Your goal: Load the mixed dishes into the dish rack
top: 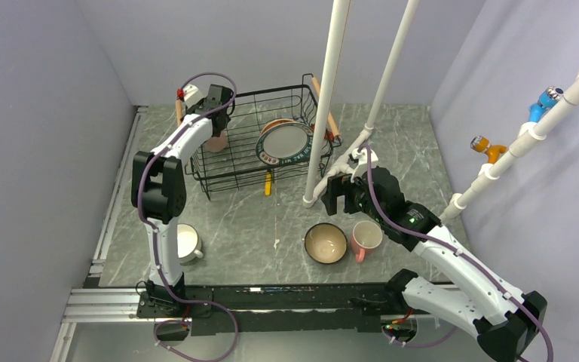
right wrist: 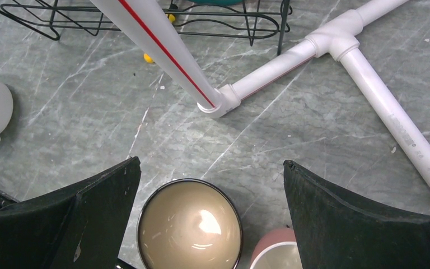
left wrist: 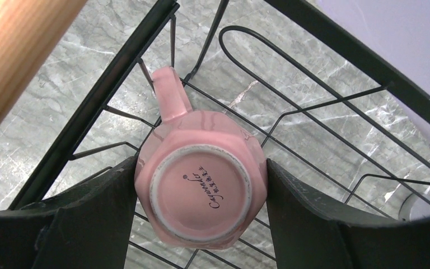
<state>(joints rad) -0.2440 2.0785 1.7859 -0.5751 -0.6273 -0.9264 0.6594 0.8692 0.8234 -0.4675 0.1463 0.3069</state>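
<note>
An inverted pink mug [left wrist: 200, 188] is gripped between the fingers of the left end effector [left wrist: 200, 163], inside the dish rack [left wrist: 117, 73], with its handle pointed away from the wrist. The right end effector [right wrist: 211, 162] is held wide open. The bowl [right wrist: 189, 224] and a second pink mug [right wrist: 274, 253] are seen just beneath it on the tabletop [right wrist: 89, 112].

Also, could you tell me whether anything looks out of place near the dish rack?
Only a small yellow tool stands out: it lies at the near edge of the black wire dish rack, apparently sticking out from under it onto the grey marbled table. Nothing looks spilled or broken.
</note>
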